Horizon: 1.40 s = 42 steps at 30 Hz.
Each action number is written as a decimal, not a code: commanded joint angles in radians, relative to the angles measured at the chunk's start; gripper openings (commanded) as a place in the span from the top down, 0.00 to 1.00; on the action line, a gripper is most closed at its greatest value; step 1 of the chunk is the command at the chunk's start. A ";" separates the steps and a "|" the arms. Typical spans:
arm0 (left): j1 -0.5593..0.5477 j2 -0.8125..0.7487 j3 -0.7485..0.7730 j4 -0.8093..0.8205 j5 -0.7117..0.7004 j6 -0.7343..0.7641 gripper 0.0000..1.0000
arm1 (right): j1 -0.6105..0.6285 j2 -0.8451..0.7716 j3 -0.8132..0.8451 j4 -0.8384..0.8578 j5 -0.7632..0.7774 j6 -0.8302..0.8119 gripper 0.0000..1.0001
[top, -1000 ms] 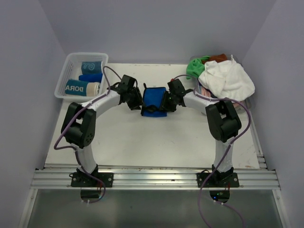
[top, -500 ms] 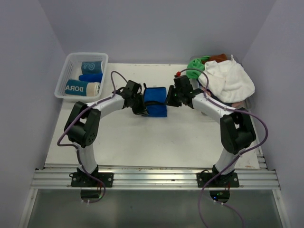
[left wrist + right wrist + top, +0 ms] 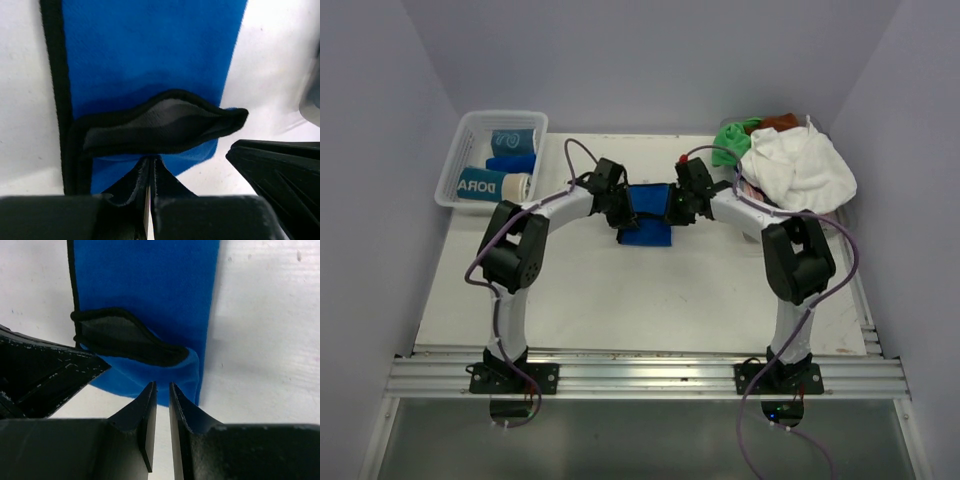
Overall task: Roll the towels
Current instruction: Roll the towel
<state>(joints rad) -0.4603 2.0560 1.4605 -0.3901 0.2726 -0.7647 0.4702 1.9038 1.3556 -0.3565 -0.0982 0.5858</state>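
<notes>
A royal blue towel [image 3: 646, 218] with a black hem lies flat at the table's middle, its near end turned over into a loose fold [image 3: 160, 125]. It shows in the left wrist view [image 3: 145, 55] and the right wrist view [image 3: 150, 285]. My left gripper [image 3: 621, 211] is at the fold's left, jaws pressed together, tips [image 3: 150, 161] over the towel's edge. My right gripper [image 3: 672, 207] is at the fold's right, jaws a narrow slit apart, tips [image 3: 161, 386] at the towel's edge with bare table showing between them.
A clear mesh basket [image 3: 460, 135] at the back left holds rolled towels: teal, blue, and teal-and-beige with lettering [image 3: 492, 185]. A pile at the back right has a white towel [image 3: 798, 168], a green one [image 3: 730, 140] and a brown one.
Both grippers have moved closer together. The towel now lies flatter, with its near end turned over.
</notes>
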 commanded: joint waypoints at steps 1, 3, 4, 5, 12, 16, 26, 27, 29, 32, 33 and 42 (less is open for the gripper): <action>0.022 0.021 0.050 -0.016 -0.039 0.022 0.96 | -0.001 0.075 0.099 -0.032 -0.025 -0.029 0.80; 0.026 0.027 0.064 -0.027 -0.056 0.030 0.96 | -0.002 0.109 0.123 -0.032 -0.003 -0.032 0.80; 0.028 0.030 0.070 -0.035 -0.076 0.033 0.96 | -0.004 0.130 0.149 -0.036 0.008 -0.035 0.81; 0.031 0.038 0.075 -0.047 -0.079 0.042 0.96 | -0.004 0.173 0.166 -0.047 0.017 -0.046 0.82; 0.032 0.041 0.035 -0.084 -0.101 0.074 0.96 | -0.005 0.221 0.122 -0.029 0.061 -0.076 0.84; 0.034 -0.009 -0.052 -0.067 -0.102 0.091 0.97 | 0.001 0.149 -0.022 0.031 0.037 -0.041 0.85; 0.025 -0.180 -0.256 -0.052 -0.081 0.116 0.97 | 0.154 -0.126 -0.386 0.116 0.038 0.055 0.87; 0.025 -0.191 -0.258 -0.056 -0.085 0.122 0.96 | 0.160 -0.155 -0.409 0.105 0.058 0.055 0.87; 0.025 -0.220 -0.249 -0.075 -0.124 0.139 0.96 | 0.179 -0.257 -0.423 0.097 0.086 0.043 0.87; 0.025 -0.272 -0.224 -0.085 -0.115 0.183 0.94 | 0.220 -0.383 -0.431 0.080 0.201 -0.039 0.78; 0.025 -0.281 -0.198 -0.099 -0.116 0.189 0.94 | 0.229 -0.399 -0.405 0.052 0.222 -0.065 0.73; 0.057 -0.388 -0.224 -0.135 -0.165 0.159 0.85 | 0.419 -0.281 -0.234 -0.010 0.365 -0.392 0.50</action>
<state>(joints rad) -0.4324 1.7401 1.2526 -0.5159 0.1474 -0.6056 0.8341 1.5665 1.0706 -0.3332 0.1814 0.3450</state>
